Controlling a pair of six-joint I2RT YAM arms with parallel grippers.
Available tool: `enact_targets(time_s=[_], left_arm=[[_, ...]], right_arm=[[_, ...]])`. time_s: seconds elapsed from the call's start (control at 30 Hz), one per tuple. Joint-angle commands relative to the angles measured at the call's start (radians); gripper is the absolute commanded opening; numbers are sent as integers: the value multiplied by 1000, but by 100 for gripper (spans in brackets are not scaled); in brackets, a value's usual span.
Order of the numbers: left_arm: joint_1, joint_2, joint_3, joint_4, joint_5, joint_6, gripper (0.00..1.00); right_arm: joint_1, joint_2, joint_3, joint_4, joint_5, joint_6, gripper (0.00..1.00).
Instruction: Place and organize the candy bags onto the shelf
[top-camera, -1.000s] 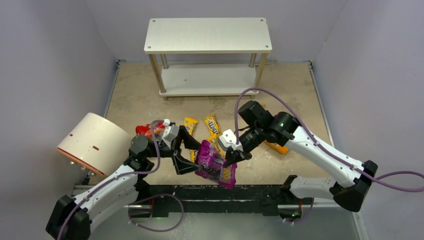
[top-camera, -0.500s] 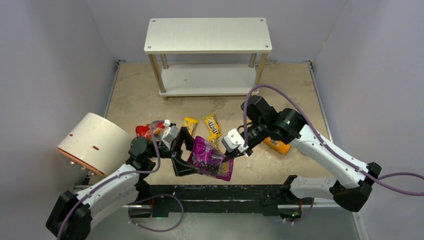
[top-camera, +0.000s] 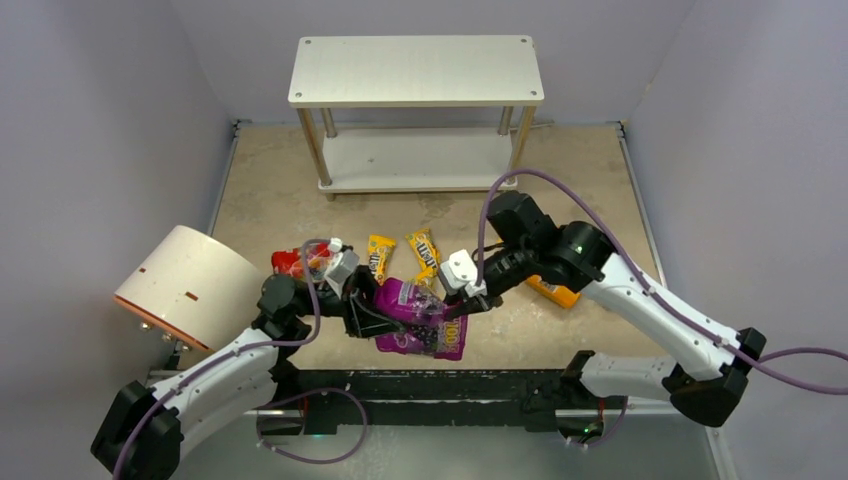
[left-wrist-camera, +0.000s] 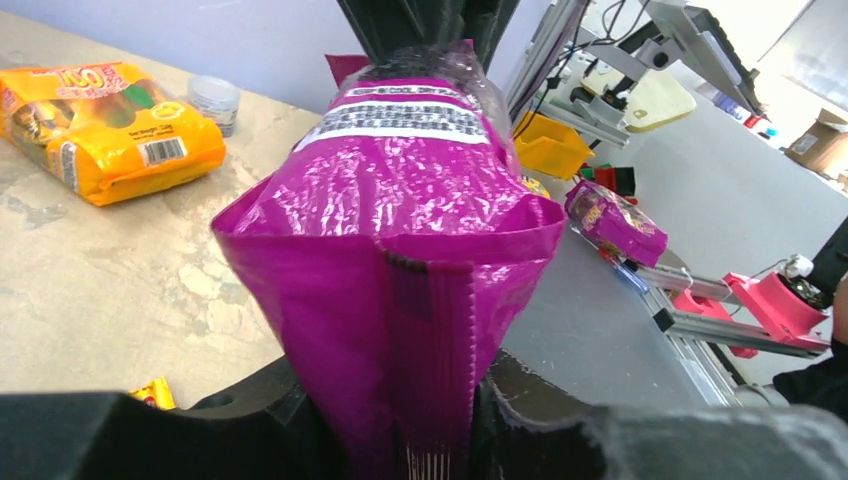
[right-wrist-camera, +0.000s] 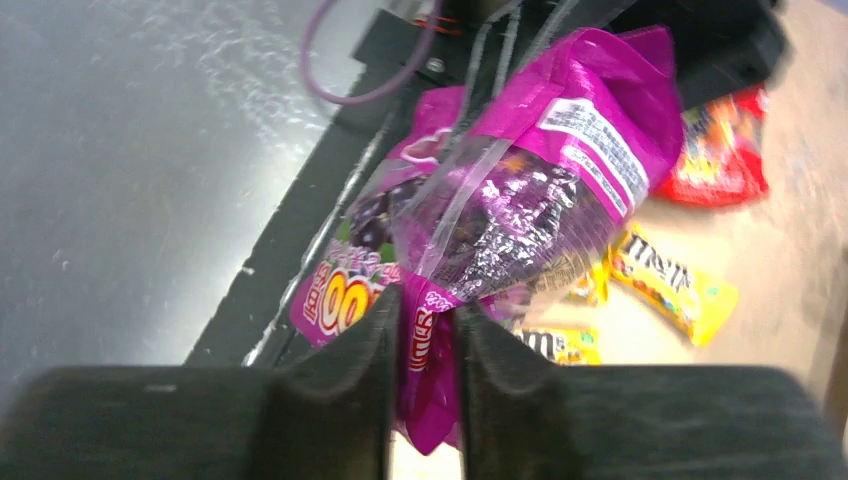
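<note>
The purple pouch (top-camera: 420, 318) hangs level between both grippers, well above the table's near edge. My left gripper (top-camera: 372, 314) is shut on its sealed end seam (left-wrist-camera: 440, 330), whose crimped strip runs down between the jaws. My right gripper (top-camera: 470, 300) pinches the pouch's opposite corner (right-wrist-camera: 430, 335) between narrow jaws. The red pouch (top-camera: 290, 262) lies behind the left wrist. The orange pouch (top-camera: 555, 292) lies under the right arm. Yellow packets (top-camera: 424, 250) are scattered mid-table. The shelf (top-camera: 416, 70) stands at the back with both boards bare.
A white-and-orange cylinder (top-camera: 185, 285) lies on its side at the left, close to the left arm. Another yellow packet (top-camera: 380, 255) sits next to the left wrist. Walls close in the left, right and back sides.
The left jaws, wide open a second ago, have shut on the purple pouch's end. The right arm raised its end of the pouch slightly.
</note>
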Motion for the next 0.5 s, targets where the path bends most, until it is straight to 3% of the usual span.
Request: enact_targets(time_s=[0.0, 0.07, 0.23, 0.33, 0.47], left_arm=[[-11, -21, 41, -66, -60, 42, 23], [-10, -26, 58, -178, -120, 75, 13], [-11, -24, 84, -334, -337, 77, 0], [-10, -4, 114, -421, -518, 49, 0], [-10, 58, 178, -588, -988, -192, 0]], right_arm=[[2, -116, -86, 387, 214, 284, 37], [2, -198, -182, 588, 398, 449, 59], [2, -412, -401, 881, 870, 815, 93], [1, -510, -497, 975, 1076, 984, 99], [2, -597, -582, 1010, 1322, 1128, 99]])
